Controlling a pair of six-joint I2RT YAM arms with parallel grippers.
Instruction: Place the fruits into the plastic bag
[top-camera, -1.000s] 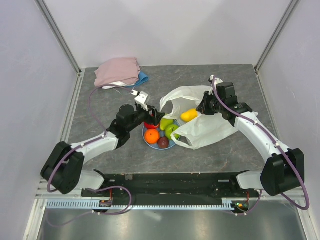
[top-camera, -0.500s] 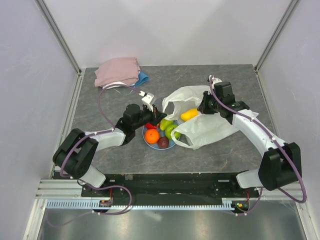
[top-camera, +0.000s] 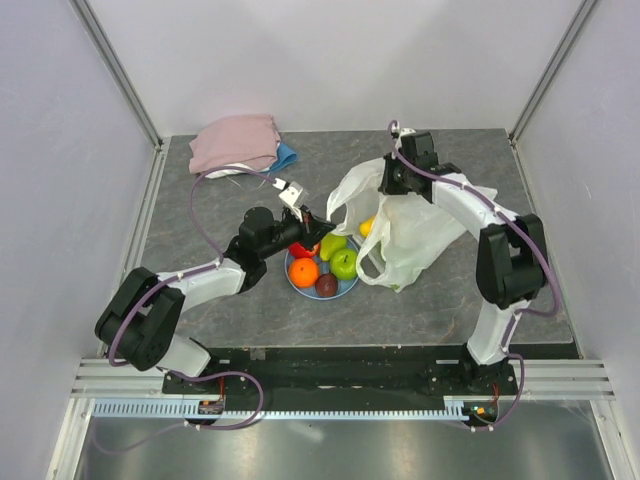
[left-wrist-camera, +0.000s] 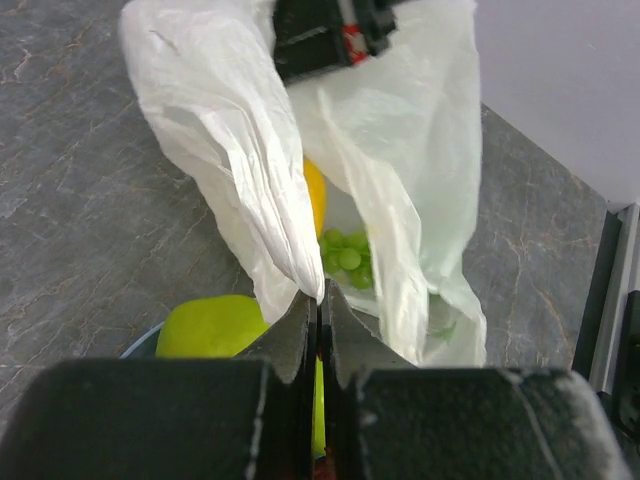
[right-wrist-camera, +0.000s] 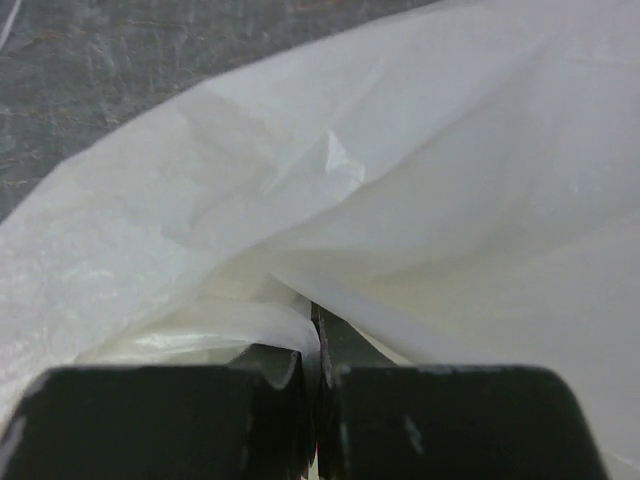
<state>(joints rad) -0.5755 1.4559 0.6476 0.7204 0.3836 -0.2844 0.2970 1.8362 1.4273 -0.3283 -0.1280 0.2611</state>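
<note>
The plastic bag (top-camera: 405, 235) stands raised at the table's middle right, mouth toward the left. My right gripper (top-camera: 392, 181) is shut on its upper rim; white film (right-wrist-camera: 330, 210) fills the right wrist view down to the right gripper (right-wrist-camera: 316, 322). My left gripper (left-wrist-camera: 320, 297) is shut on the bag's near mouth edge (left-wrist-camera: 250, 170). Inside the bag lie a yellow mango (left-wrist-camera: 314, 195) and green grapes (left-wrist-camera: 348, 256). On the light-blue plate (top-camera: 347, 289) sit an orange (top-camera: 304, 271), a green apple (top-camera: 344, 263), a dark brown-red fruit (top-camera: 326, 284), a red apple (top-camera: 301, 250) and a pear (top-camera: 332, 244).
A folded pink cloth (top-camera: 235, 143) with a blue item (top-camera: 288, 156) under it lies at the back left. White walls with metal posts close in the dark stone table (top-camera: 200, 210) on three sides.
My left gripper closed on the bag's mouth edge beside the plate. My right gripper carried the bag's rim back and a little down, so the bag now stands narrower.
</note>
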